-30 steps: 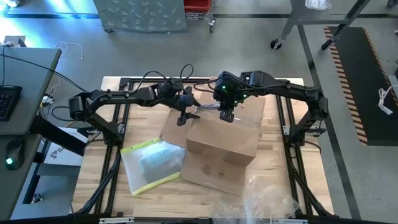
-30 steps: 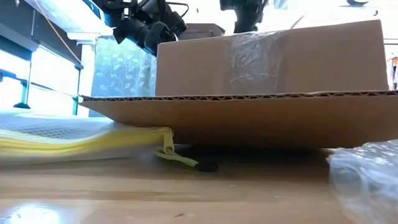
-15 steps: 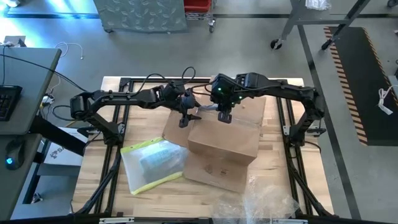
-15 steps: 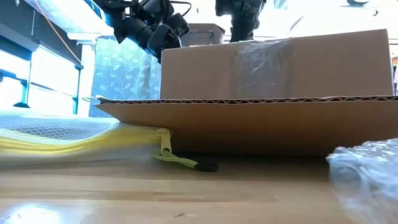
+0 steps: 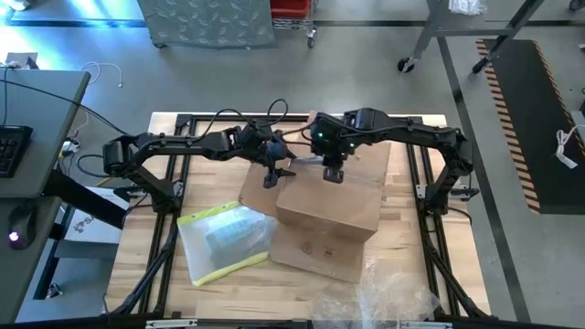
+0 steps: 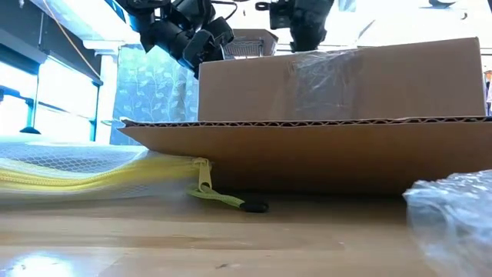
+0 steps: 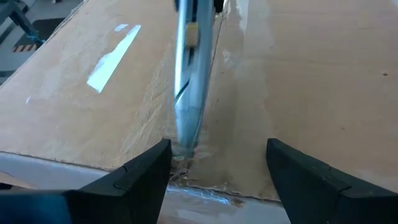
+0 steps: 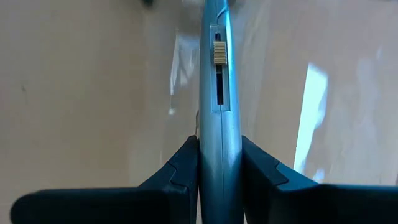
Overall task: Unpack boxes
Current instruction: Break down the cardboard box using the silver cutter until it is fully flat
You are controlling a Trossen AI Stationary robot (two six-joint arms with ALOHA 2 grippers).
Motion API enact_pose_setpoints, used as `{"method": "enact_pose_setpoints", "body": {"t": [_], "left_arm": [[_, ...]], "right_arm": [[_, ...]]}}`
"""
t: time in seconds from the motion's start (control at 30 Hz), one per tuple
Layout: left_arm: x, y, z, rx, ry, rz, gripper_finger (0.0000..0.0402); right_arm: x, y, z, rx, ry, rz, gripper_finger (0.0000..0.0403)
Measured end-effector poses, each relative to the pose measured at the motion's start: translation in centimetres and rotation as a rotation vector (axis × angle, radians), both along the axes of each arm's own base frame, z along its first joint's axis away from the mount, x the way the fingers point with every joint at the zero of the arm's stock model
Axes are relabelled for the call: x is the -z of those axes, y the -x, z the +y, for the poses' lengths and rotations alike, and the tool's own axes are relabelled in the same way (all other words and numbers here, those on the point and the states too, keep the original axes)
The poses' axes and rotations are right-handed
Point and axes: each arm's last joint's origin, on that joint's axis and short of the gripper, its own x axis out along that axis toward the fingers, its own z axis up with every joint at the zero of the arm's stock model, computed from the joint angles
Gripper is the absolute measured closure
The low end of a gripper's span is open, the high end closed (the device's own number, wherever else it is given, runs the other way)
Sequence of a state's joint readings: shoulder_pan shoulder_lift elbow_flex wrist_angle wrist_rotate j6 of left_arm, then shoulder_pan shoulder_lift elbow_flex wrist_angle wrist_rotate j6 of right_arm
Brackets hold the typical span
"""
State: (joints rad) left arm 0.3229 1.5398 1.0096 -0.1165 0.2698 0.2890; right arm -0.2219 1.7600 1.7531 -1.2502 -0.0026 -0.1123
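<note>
The brown cardboard box (image 5: 329,206) lies in the middle of the table, its top seam covered with clear tape (image 7: 249,74). A flap (image 6: 307,150) spreads out low at its near side. My right gripper (image 5: 333,174) stands over the box's top, shut on a blue-grey utility knife (image 8: 219,93) with a yellow slider. The knife's tip (image 7: 185,142) meets the taped seam at the box's edge. My left gripper (image 7: 217,171) is open at the box's left edge, one finger on either side of the knife's tip. My right gripper pinches the knife's handle (image 8: 219,155) on its two flat sides, behind the yellow slider. The fingers point steeply down and lie along the knife. The knife stands out past the fingertips, slanting down, with its tip on the box's taped seam. My left gripper: whether its fingers (image 7: 140,177) touch the box's edge I cannot tell.
A clear mesh pouch with a yellow zip edge (image 5: 224,239) lies at the box's near left, its zip pull (image 6: 231,198) beside the flap. Crinkly clear film (image 5: 393,302) sits at the near right. Bare wood shows at the table's left (image 5: 169,228).
My right gripper has sunk a little toward the box with the knife and tipped more steeply. The box has slid slightly toward the table's right edge.
</note>
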Motion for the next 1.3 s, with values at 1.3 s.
{"method": "enact_pose_setpoints", "body": {"t": [1.3], "left_arm": [[-4.9, -0.2, -3.9, -0.052, -0.154, -0.277, 0.0286]], "right_arm": [[-3.0, -0.3, 2.5, -0.088, 0.081, -0.237, 0.0344]]}}
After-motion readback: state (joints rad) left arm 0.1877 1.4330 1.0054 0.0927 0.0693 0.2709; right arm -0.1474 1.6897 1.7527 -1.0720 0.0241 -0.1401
